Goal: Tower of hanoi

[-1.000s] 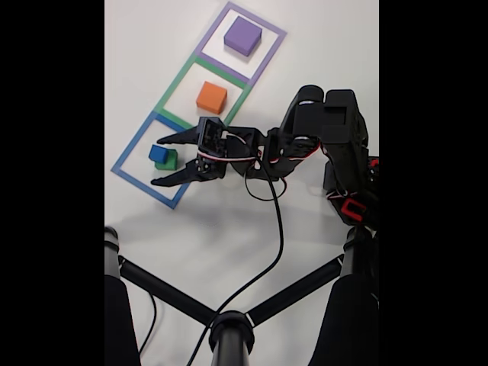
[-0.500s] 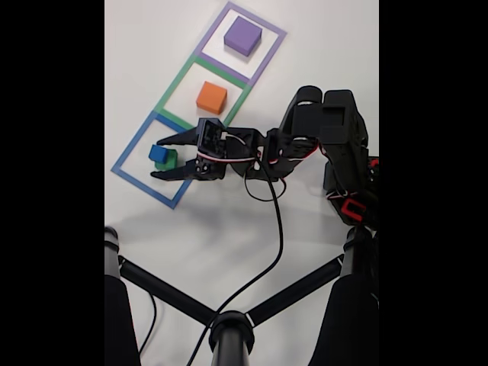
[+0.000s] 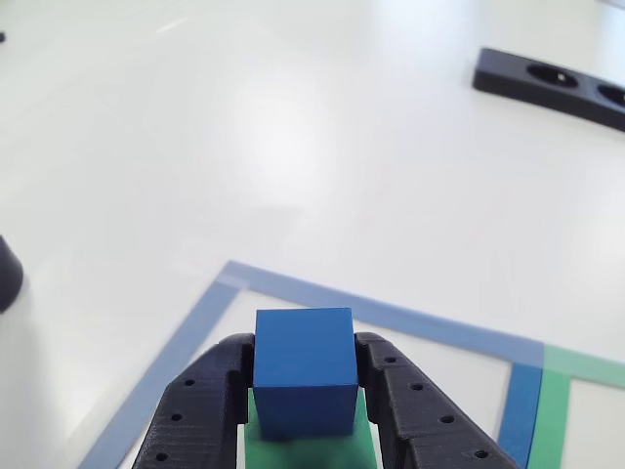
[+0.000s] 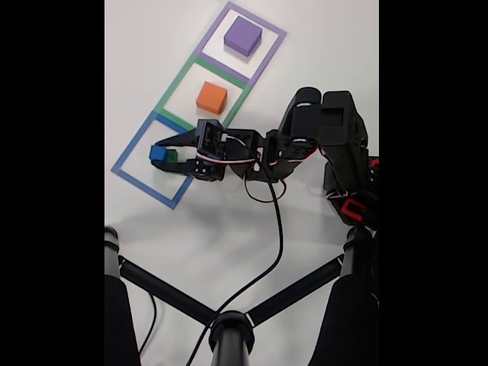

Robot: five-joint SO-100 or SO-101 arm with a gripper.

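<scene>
In the fixed view the small blue cube [image 4: 158,152] sits on the green block [image 4: 172,157] inside the blue tape square [image 4: 128,152]. My gripper [image 4: 158,155] is shut on the blue cube, one finger on each side. The other view shows the blue cube [image 3: 304,371] pressed between both black fingers [image 3: 210,410], with the green block [image 3: 305,451] right under it. The orange block [image 4: 211,97] lies in the green tape square, and the purple block [image 4: 243,36] lies in the purple tape square.
A black stand with spreading legs [image 4: 229,324] and a cable [image 4: 276,229] fill the near side of the white table. In the other view, a black strip with round holes [image 3: 552,83] lies far right, and a dark object [image 3: 6,274] sits at the left edge.
The open fingers have closed in on the blue cube from both sides. The blocks have not moved.
</scene>
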